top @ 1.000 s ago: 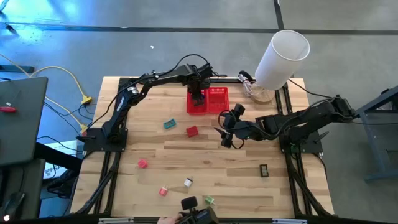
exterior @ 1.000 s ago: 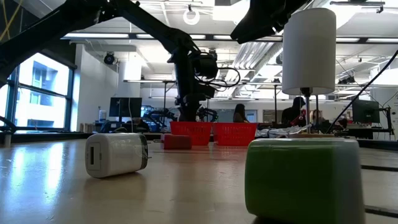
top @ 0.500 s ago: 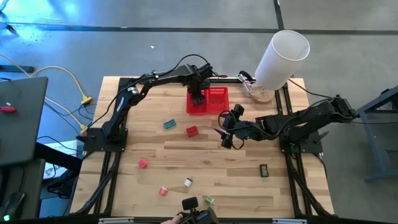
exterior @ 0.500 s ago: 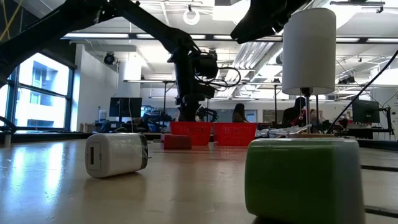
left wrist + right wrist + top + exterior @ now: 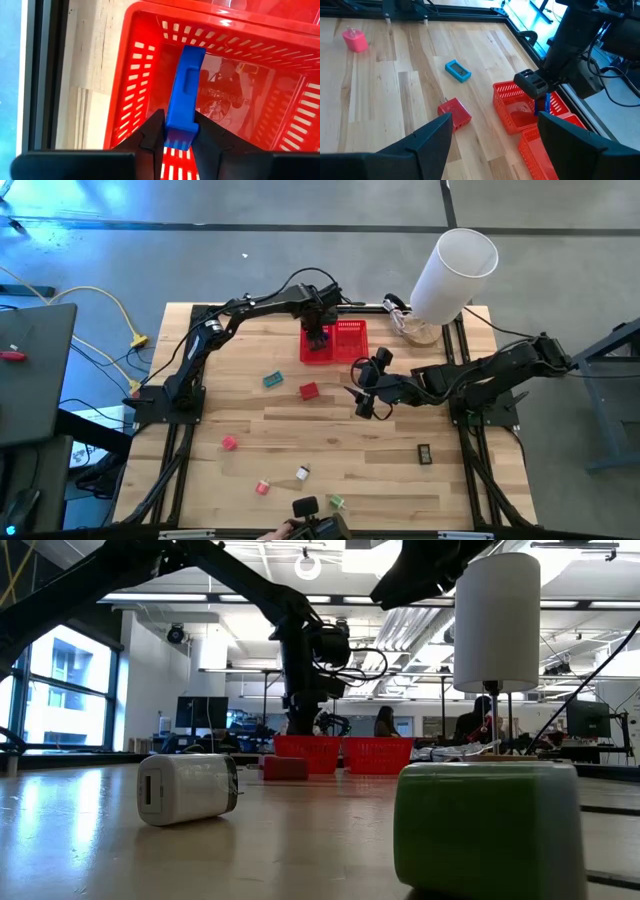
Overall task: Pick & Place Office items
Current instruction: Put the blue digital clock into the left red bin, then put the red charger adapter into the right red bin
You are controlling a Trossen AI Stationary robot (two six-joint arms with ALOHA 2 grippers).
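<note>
the left end effector [image 5: 174,131] is clenched on a blue block [image 5: 183,97], upright over the left red basket [image 5: 140,60]. the right end effector [image 5: 360,392] gapes empty near the red block [image 5: 308,390] on the counter [image 5: 390,455].

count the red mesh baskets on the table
2, side by side at the table's far edge: the left basket, with the left gripper holding a blue item over it, and the right basket touching it.

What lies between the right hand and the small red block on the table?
Only bare wooden table; the high view shows nothing between the open right hand and the small red block.
</note>
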